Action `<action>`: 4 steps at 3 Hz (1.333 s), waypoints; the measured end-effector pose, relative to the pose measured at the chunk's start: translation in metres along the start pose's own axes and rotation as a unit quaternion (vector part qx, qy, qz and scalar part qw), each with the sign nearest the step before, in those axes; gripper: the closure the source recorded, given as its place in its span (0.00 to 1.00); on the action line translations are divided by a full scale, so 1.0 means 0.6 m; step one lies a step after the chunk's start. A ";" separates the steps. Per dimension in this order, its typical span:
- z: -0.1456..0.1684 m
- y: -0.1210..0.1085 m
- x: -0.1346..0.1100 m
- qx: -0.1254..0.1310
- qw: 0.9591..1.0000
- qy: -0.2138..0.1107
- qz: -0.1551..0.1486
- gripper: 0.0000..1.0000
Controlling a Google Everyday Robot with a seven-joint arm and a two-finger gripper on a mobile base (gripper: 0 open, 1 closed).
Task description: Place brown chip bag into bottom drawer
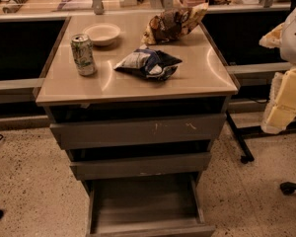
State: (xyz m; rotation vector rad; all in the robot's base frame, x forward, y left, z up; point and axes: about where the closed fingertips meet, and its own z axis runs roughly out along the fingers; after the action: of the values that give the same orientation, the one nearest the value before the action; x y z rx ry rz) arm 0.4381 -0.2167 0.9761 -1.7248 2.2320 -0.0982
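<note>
The brown chip bag (171, 23) lies crumpled at the back right of the cabinet's tan top, dark brown with cream-yellow edges. The bottom drawer (147, 204) is pulled open toward me, and what shows of its grey floor is bare. My gripper (282, 100) hangs at the right edge of the view. It is to the right of the cabinet, above the level of its top, and well apart from the bag. It holds nothing that I can see.
A dark blue-and-white snack bag (149, 63) lies mid-top. A green-and-white can (83, 55) stands at the left, with a white bowl (102, 33) behind it. The two upper drawers (138, 131) are closed. Chair legs and a caster (289, 186) stand on the floor at the right.
</note>
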 end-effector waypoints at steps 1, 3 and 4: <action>0.000 0.000 0.000 0.000 1.000 0.000 0.000 0.00; 0.025 -0.060 -0.047 0.063 0.996 -0.050 -0.032 0.00; 0.048 -0.143 -0.110 0.121 0.985 -0.106 -0.066 0.00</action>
State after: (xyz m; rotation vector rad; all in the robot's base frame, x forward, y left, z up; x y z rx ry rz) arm 0.5410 -0.1727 0.9834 -1.6639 1.8708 -0.1972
